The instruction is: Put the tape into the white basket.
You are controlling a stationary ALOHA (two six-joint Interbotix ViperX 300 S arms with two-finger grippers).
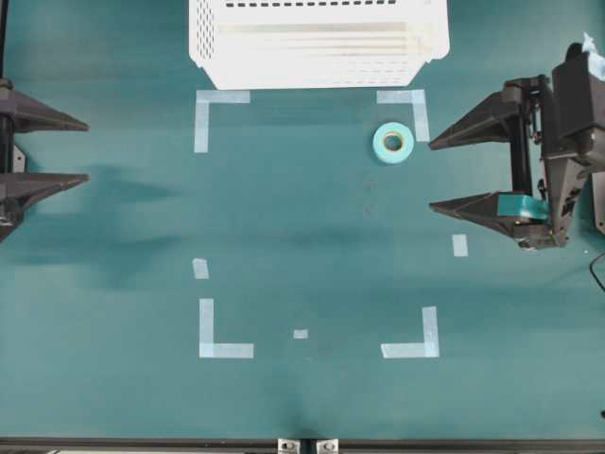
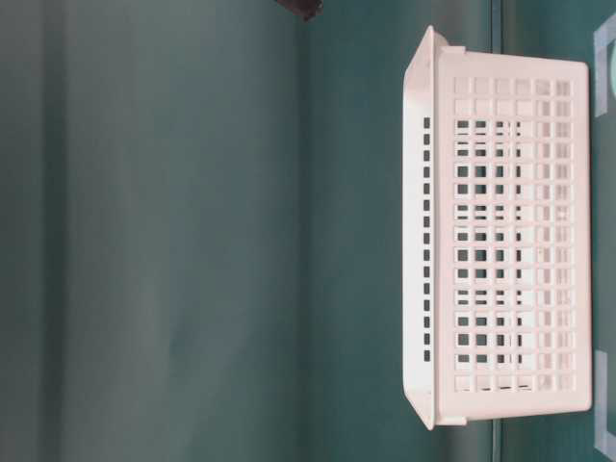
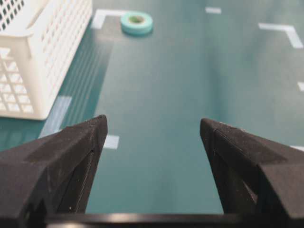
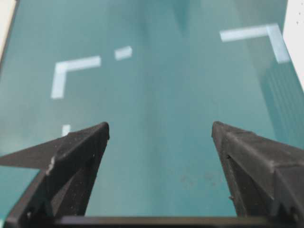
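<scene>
On the table, the tape lies free at five o'clock of the white basket; both grippers' fingers are spread, empty; the right gripper, nearest, seems placed to grasp.

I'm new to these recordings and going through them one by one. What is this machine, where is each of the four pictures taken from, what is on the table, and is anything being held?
It is a robot with two arms, each ending in a two-fingered gripper. The overhead view looks straight down: the left gripper is at the left edge, the right gripper at the right. Both are open and hold nothing. The table-level view, shown turned sideways, shows mostly the basket. The other two pictures come from cameras on each wrist, looking out between the dark fingers. On the green table lie the basket at the far edge, the tape lying flat in front of it, apart from both grippers, and pale corner marks.
</scene>
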